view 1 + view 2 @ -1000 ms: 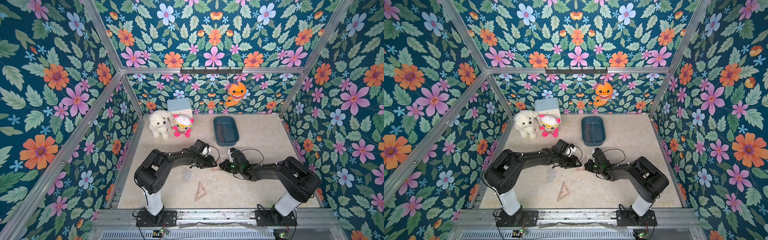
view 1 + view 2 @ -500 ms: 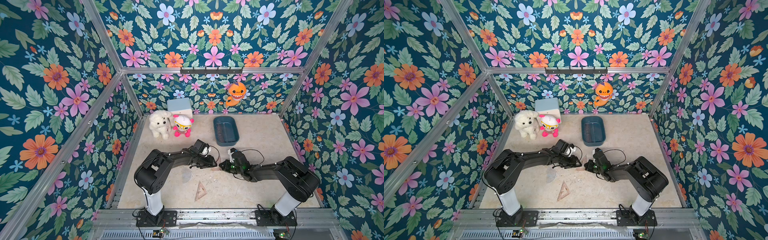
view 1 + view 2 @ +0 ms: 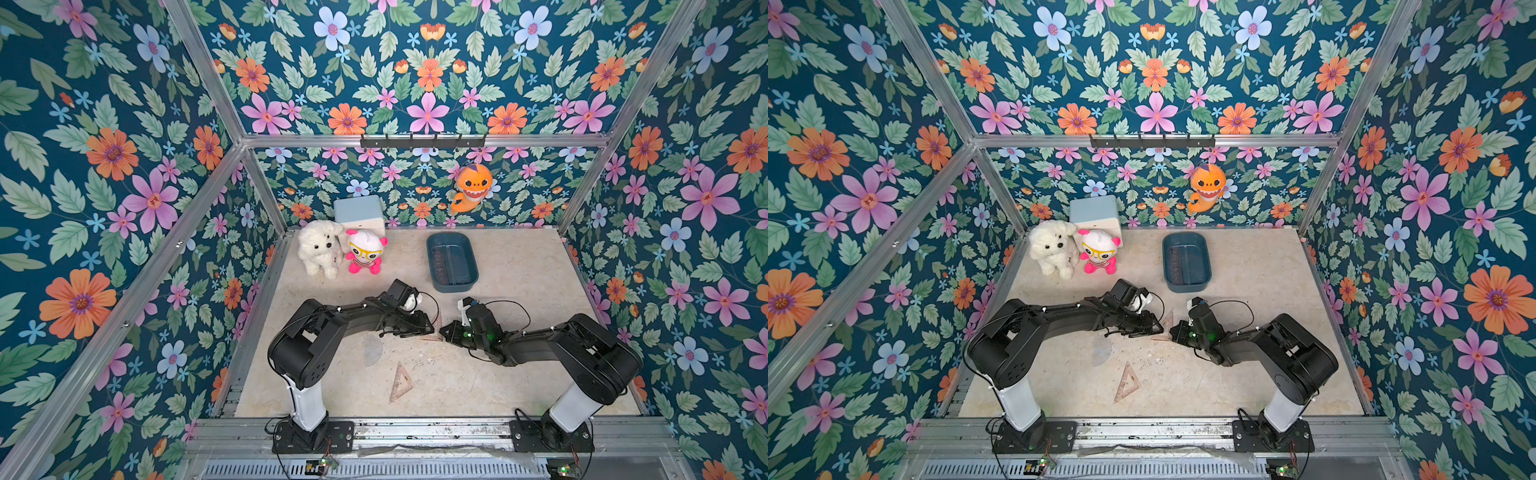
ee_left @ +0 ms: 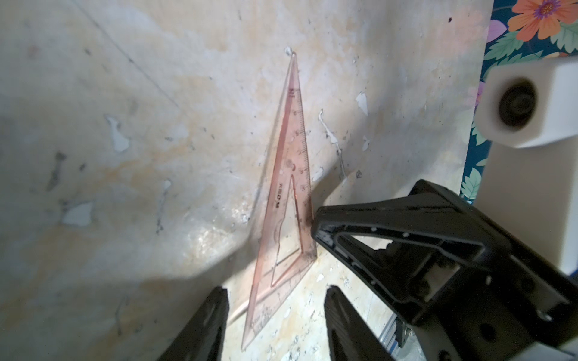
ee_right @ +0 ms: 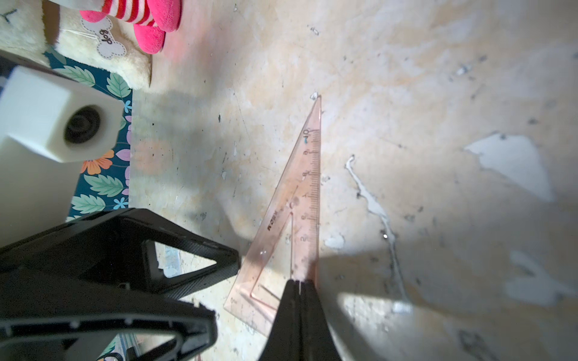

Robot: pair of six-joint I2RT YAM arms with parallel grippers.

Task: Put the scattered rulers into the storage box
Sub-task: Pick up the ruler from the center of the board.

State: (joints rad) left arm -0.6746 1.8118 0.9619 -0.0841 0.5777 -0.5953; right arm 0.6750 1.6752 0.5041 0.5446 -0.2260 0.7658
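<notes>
Set square (image 4: 281, 218) sits on the surface (image 3: 519, 270), long axis front to back, sharp tip toward the storage box (image 3: 453, 287). My right claw (image 5: 299, 283), closed, touches its ruled edge; my left claw (image 4: 276, 290), half open, straddles its short end.

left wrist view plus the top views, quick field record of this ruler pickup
target: transparent brownish-pink triangular plastic set square, between the two grippers
left gripper: open, jaws either side of its short end
right gripper: shut, tips at its edge
second triangular set square: lying alone, away from both grippers
dark teal shallow plastic storage box: beyond both grippers, untouched
</notes>
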